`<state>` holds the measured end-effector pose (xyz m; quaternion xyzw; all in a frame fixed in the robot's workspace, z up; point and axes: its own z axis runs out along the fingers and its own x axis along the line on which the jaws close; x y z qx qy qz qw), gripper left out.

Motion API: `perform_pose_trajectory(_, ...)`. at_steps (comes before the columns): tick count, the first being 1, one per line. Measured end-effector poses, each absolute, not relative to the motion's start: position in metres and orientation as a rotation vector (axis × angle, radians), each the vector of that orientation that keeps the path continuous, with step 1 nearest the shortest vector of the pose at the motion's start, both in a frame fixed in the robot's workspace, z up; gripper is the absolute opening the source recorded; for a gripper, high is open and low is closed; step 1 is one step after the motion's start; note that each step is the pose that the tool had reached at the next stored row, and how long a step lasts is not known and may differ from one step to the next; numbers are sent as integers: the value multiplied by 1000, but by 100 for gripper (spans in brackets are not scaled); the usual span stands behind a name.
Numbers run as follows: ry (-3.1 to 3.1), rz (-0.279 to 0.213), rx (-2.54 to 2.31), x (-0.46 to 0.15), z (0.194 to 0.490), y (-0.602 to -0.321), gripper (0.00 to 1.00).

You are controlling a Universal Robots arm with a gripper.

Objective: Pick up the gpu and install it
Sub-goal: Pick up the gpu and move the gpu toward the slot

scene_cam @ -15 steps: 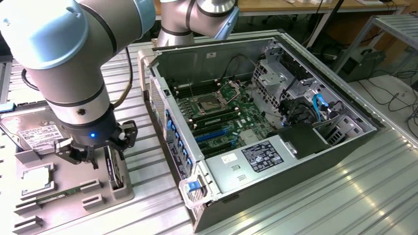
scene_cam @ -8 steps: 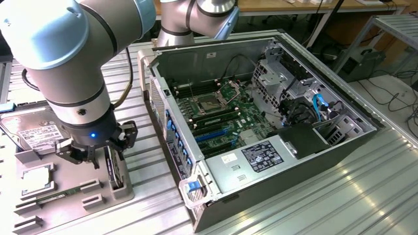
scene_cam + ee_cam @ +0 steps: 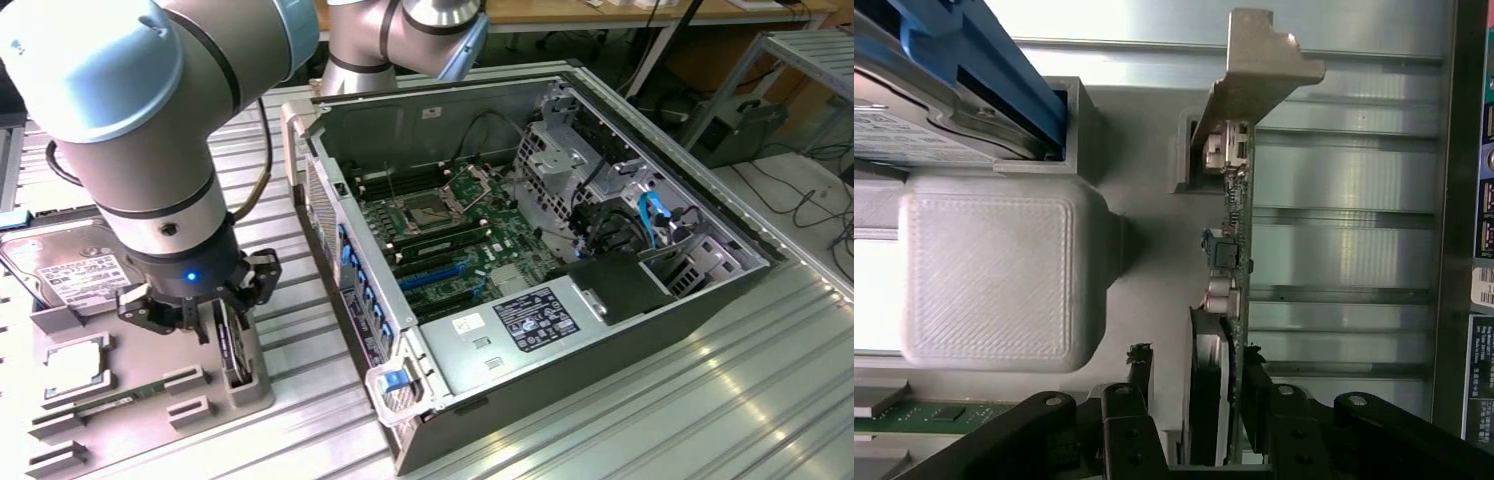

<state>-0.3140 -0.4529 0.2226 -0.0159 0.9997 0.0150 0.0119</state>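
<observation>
Gripper [image 3: 1196, 385] stands open astride the gpu [image 3: 1238, 230], which is upright in its grey holder [image 3: 1144, 190]. Pick-up step, it seems; closing calls for an even squeeze.

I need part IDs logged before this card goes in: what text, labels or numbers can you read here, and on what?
Nothing reads legibly.
Hard drive, white label: print too blurred.
Black label inside the computer case: white print too small.
White sticker beside it: unreadable.
Coloured stickers in the wrist view: blurred.
The gpu: no readable marking.
</observation>
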Motion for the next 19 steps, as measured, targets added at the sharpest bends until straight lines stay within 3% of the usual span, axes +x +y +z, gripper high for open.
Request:
perform_pose_trajectory(8, 3117, 47, -49, -313, 222, -453, 45)
perform_pose_trajectory(9, 3117, 47, -49, -312, 222, -453, 37)
perform_pose_trajectory(11, 3117, 47, -50, -312, 222, -453, 36)
perform_pose_trajectory(12, 3117, 47, -49, -311, 222, -453, 29)
perform_pose_trajectory(19, 3117, 47, -49, -310, 222, -453, 28)
